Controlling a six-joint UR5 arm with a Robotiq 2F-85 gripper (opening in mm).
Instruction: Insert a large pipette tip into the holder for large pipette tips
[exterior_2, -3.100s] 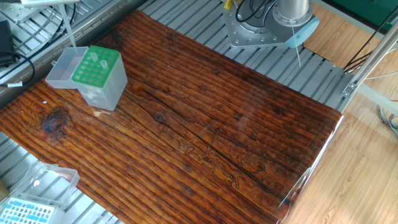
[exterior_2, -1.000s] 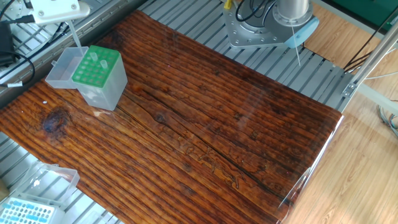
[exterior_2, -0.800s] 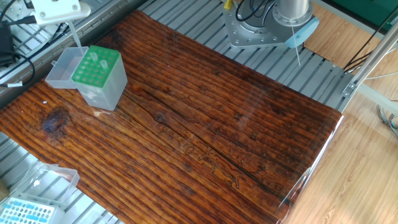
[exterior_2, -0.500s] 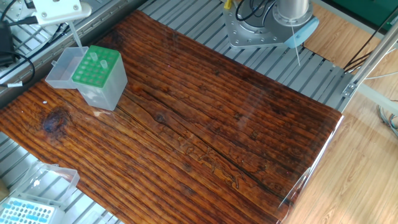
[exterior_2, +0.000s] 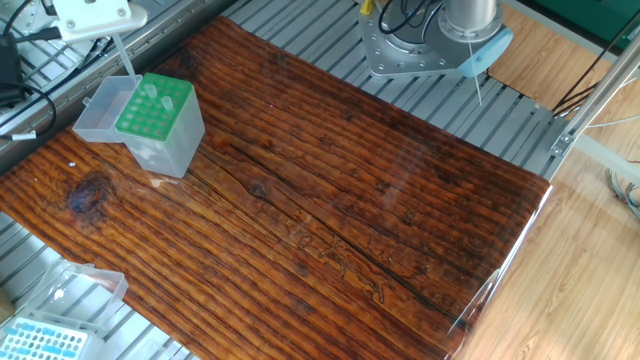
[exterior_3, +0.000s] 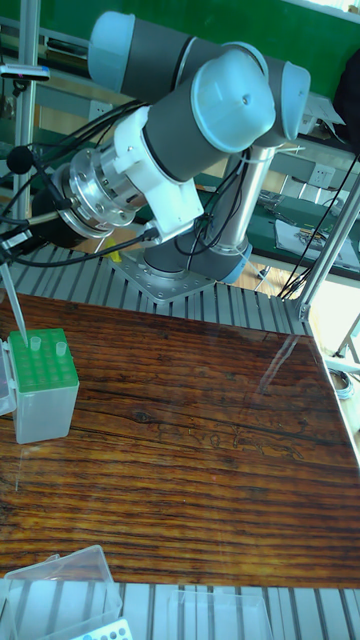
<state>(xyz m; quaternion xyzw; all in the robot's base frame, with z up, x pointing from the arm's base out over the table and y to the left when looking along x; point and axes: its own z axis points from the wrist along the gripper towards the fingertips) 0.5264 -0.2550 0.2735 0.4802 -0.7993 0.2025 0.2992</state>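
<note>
The holder for large pipette tips (exterior_2: 155, 112) is a clear box with a green rack, standing at the table's far left, also seen in the tall fixed view (exterior_3: 42, 375). Its clear lid (exterior_2: 103, 115) lies open to the left. Two tips stand in the rack's rear holes. My gripper (exterior_2: 108, 34), under a white block, hangs above and left of the box and is shut on the large pipette tip (exterior_2: 119, 57). The large pipette tip (exterior_3: 13, 300) slants down, and its point ends just above the rack's rear left edge; whether it touches is unclear.
A smaller box with a light blue rack (exterior_2: 42, 341) and an open clear lid sits at the near left corner. The arm's base (exterior_2: 420, 45) stands behind the table. Black cables (exterior_2: 20, 85) lie left of the holder.
Since about three seconds ago the gripper has come down, bringing its white block into view, with the tip still held. Over the last second nothing has moved.
</note>
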